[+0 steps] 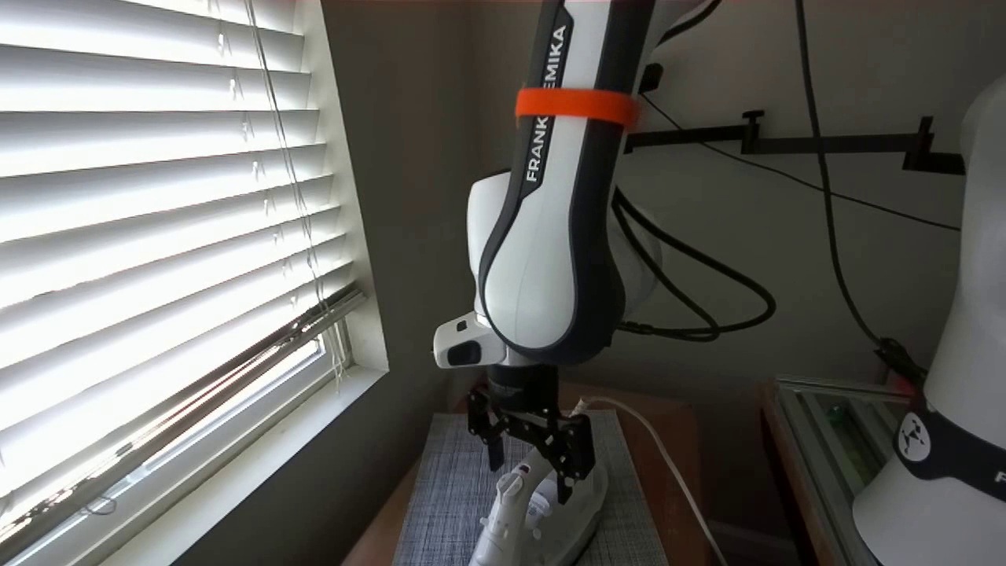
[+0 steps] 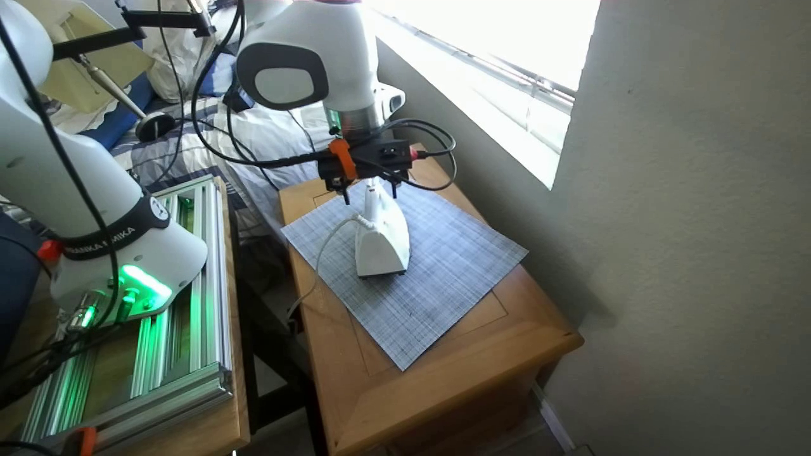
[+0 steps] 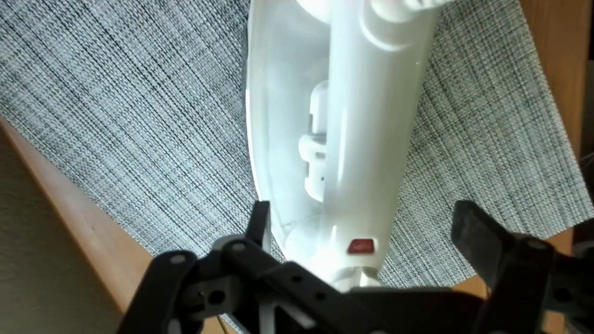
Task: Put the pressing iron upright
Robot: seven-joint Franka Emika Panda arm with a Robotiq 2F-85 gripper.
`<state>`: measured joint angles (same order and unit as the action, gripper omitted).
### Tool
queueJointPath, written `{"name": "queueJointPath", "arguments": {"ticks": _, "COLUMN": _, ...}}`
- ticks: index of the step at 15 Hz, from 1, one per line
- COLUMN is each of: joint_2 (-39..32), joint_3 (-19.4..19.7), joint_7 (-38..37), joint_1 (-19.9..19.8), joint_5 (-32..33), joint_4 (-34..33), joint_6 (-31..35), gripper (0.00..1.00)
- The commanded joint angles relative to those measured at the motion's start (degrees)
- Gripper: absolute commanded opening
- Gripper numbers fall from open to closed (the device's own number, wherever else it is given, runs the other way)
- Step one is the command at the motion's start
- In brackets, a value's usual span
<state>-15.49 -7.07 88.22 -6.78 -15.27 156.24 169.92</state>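
The pressing iron (image 1: 503, 519) is white, with an arched handle, and seems to rest flat on its soleplate with the handle up. In an exterior view its broad heel faces the camera (image 2: 382, 250). In the wrist view its handle (image 3: 371, 125), with a small red label, runs up between the fingers. My gripper (image 3: 363, 208) is open, with one finger on each side of the handle's end and apart from it. The gripper shows over the iron in both exterior views (image 1: 530, 478) (image 2: 370, 196). The white cord (image 2: 319, 259) leaves the iron's heel end.
The iron stands on a grey woven mat (image 2: 443, 266) on a wooden table (image 2: 405, 405). A window with blinds (image 1: 157, 141) and a wall stand beside the table. The robot's base (image 2: 152, 253) is on a metal-railed stand (image 2: 218, 380). A bed (image 2: 272, 139) lies behind.
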Motion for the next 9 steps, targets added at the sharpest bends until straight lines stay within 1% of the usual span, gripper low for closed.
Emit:
{"name": "queueJointPath", "arguments": {"ticks": 1, "joint_2": -5.19, "joint_3": -6.19, "joint_7": 0.38, "joint_1": -7.45, "joint_5": 1.16, "joint_4": -2.75, "joint_6": 4.00, "gripper": 1.00}}
{"name": "queueJointPath", "arguments": {"ticks": 2, "joint_2": -6.08, "joint_3": -7.37, "joint_7": 0.15, "joint_1": -9.12, "joint_5": 1.92, "joint_4": -3.11, "joint_6": 4.35, "gripper": 0.75}}
{"name": "queueJointPath", "arguments": {"ticks": 3, "joint_2": -6.68, "joint_3": -8.22, "joint_7": -0.22, "joint_1": -10.36, "joint_5": 2.90, "joint_4": -3.35, "joint_6": 4.81, "gripper": 0.74}}
{"name": "queueJointPath", "arguments": {"ticks": 4, "joint_2": -7.17, "joint_3": -9.52, "joint_7": -0.29, "joint_1": -12.00, "joint_5": 3.35, "joint_4": -3.59, "joint_6": 4.88, "gripper": 0.66}}
{"name": "queueJointPath", "arguments": {"ticks": 6, "joint_2": -8.34, "joint_3": -9.94, "joint_7": -0.69, "joint_1": -13.67, "joint_5": 5.19, "joint_4": -4.05, "joint_6": 5.05, "gripper": 0.51}}
{"name": "queueJointPath", "arguments": {"ticks": 8, "joint_2": -9.08, "joint_3": -10.59, "joint_7": -0.69, "joint_1": -15.40, "joint_5": 6.74, "joint_4": -4.40, "joint_6": 4.88, "gripper": 0.38}}
{"name": "queueJointPath", "arguments": {"ticks": 9, "joint_2": -9.42, "joint_3": -11.17, "joint_7": -0.68, "joint_1": -16.39, "joint_5": 7.28, "joint_4": -4.45, "joint_6": 4.81, "gripper": 0.31}}
